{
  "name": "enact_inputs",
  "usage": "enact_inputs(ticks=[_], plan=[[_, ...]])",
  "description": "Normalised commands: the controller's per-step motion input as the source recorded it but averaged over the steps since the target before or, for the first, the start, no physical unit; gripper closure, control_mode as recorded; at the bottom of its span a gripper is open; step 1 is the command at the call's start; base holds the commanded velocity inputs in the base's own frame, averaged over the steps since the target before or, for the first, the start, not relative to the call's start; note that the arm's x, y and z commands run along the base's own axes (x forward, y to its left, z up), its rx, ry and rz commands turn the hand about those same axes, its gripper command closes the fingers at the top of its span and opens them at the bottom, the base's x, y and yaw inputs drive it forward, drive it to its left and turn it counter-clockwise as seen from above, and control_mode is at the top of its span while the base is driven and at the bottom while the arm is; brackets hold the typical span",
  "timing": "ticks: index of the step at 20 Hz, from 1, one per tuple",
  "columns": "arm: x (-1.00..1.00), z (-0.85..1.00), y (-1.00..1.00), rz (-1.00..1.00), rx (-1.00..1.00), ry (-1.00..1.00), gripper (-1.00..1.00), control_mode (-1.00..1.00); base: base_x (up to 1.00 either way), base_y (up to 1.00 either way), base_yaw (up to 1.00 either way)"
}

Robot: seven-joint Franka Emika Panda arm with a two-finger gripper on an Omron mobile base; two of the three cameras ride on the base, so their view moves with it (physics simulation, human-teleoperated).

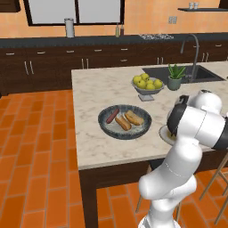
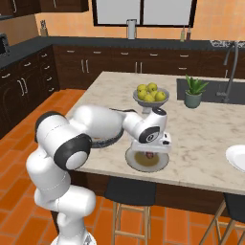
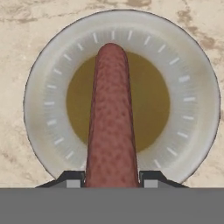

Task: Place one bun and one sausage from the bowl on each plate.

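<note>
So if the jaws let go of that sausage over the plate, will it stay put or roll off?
The sausage is a round cylinder, so it would probably roll a little. It looks stiff, holding straight from the jaws without drooping. The greyish-beige plate appears to dip to a darker centre, which would likely catch it.

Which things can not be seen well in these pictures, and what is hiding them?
- Left base view: beige plate, mostly behind the arm.
- Right base view: bowl, covered by the arm; white plate, cut by the right edge.
- Hand view: gripper holds sausage; whether it touches the plate is unclear.

Bowl (image 1: 124,121) with 1 sausage (image 1: 112,116), 2 buns (image 1: 128,120)
</note>
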Motion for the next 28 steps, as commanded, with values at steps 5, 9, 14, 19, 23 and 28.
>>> enact_inputs(ticks=[5,9,14,19,23,28], plan=[[0.04,-0.18,-0.10,0.00,0.00,-0.11,1.00,-1.00,0.00,0.00,0.00],[0.06,-0.13,-0.04,0.00,0.00,-0.08,1.00,-1.00,0.00,0.00,0.00],[0.00,0.00,0.00,0.00,0.00,-0.01,-1.00,-1.00,0.00,0.00,0.00],[0.00,0.12,0.00,0.00,0.00,-0.01,-1.00,-1.00,0.00,0.00,0.00],[-0.16,0.68,0.14,0.00,0.00,-0.01,-1.00,-1.00,0.00,0.00,0.00],[-0.09,0.84,0.88,0.00,-0.09,-0.01,-1.00,-1.00,0.00,0.00,0.00]])
